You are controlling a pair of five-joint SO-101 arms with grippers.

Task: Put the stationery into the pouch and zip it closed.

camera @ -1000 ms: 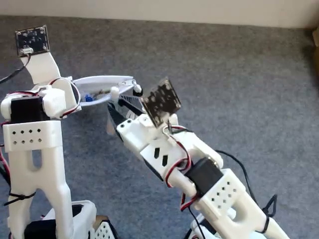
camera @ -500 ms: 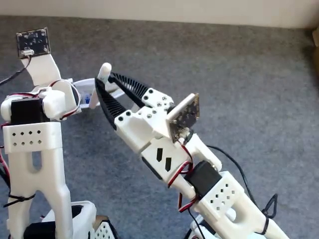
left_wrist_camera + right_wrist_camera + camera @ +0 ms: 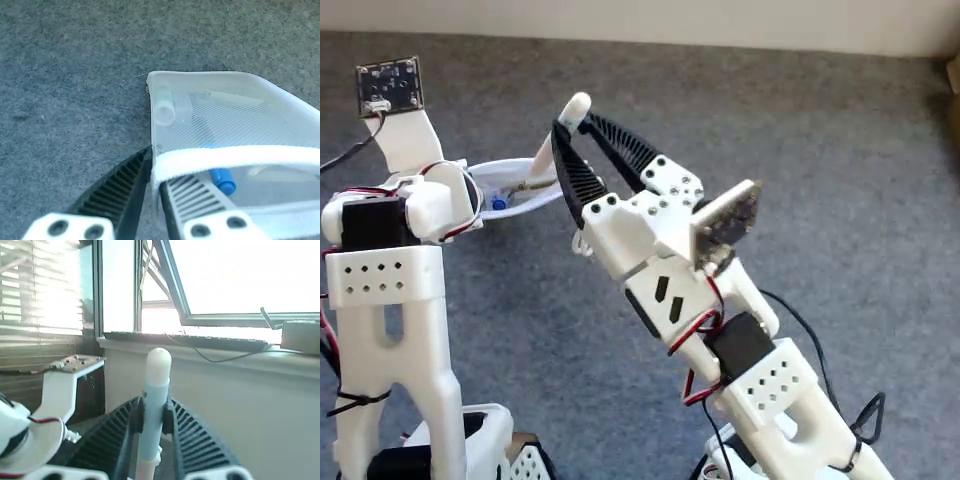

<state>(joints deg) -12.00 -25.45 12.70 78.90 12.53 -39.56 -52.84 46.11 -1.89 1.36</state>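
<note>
Pen (image 3: 157, 365) clamped in right hand (image 3: 153, 404), cap protruding; left hand (image 3: 153, 172) pinches pouch (image 3: 235, 112).

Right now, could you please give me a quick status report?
Left gripper shut on mesh pouch rim. Right gripper shut on white pen, raised. Blue-capped marker inside.

right gripper (image 3: 575, 123) raised, pen (image 3: 548, 155) lifted with it
</note>
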